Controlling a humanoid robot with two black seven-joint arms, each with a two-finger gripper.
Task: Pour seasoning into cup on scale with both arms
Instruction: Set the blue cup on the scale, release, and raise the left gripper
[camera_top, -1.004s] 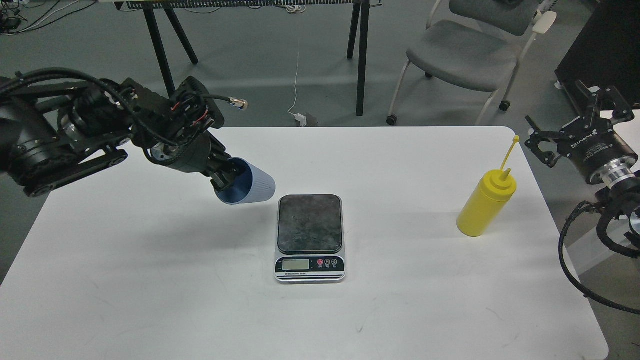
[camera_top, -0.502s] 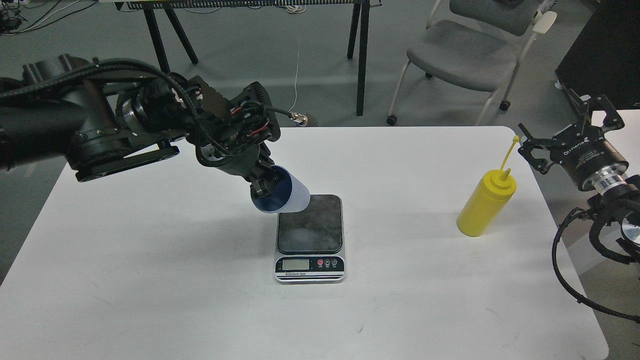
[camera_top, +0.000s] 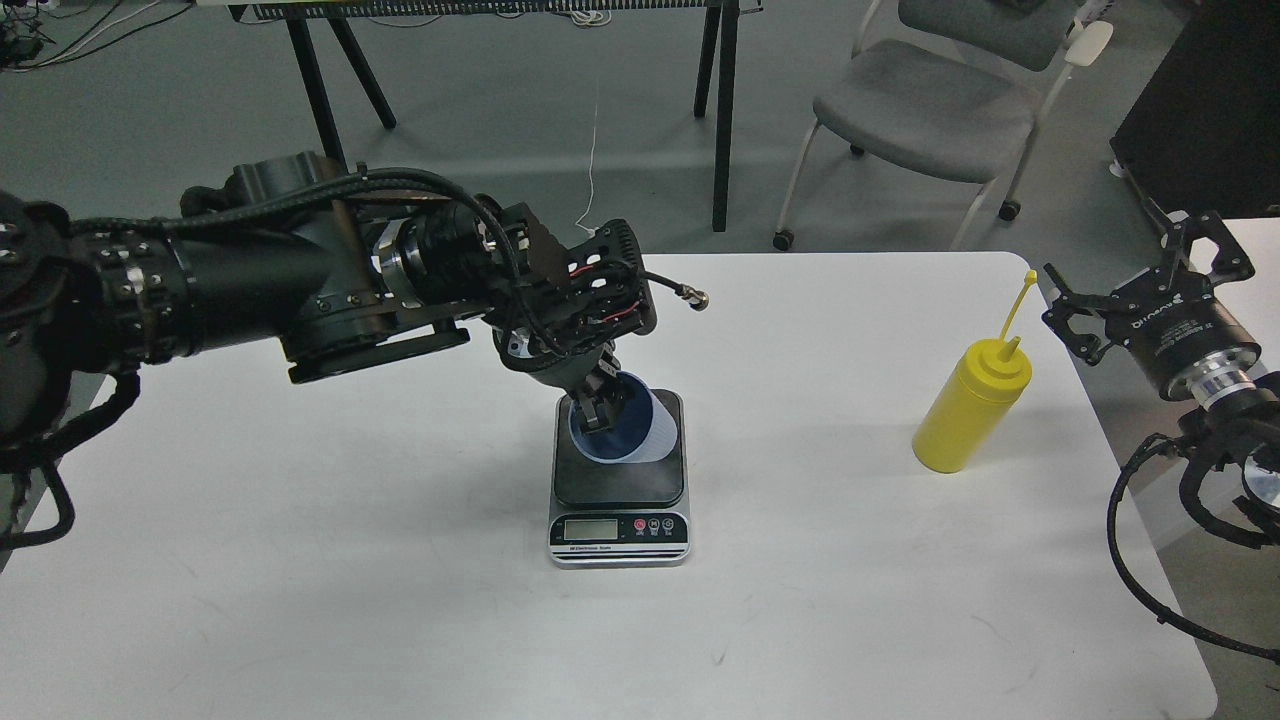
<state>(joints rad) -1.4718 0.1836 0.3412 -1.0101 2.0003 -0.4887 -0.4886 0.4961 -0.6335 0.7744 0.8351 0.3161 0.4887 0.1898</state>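
Observation:
The light blue cup (camera_top: 640, 430) is over the dark platform of the scale (camera_top: 620, 478), mouth tilted toward me; I cannot tell whether it touches the platform. My left gripper (camera_top: 600, 405) is shut on the cup's rim, one finger inside the mouth. The yellow seasoning bottle (camera_top: 972, 405) stands upright on the table at the right, its thin cap sticking up. My right gripper (camera_top: 1130, 275) is open and empty, just right of and above the bottle, beyond the table's right edge.
The white table (camera_top: 400, 560) carries only the scale and the bottle. A grey chair (camera_top: 935, 110) and black table legs (camera_top: 722, 110) stand behind the table. Black cables (camera_top: 1150, 520) hang off my right arm beside the table's right edge.
My left arm has carried the cup to the right and down, from left of the scale to over its platform, turning it more upright. My right gripper has barely moved.

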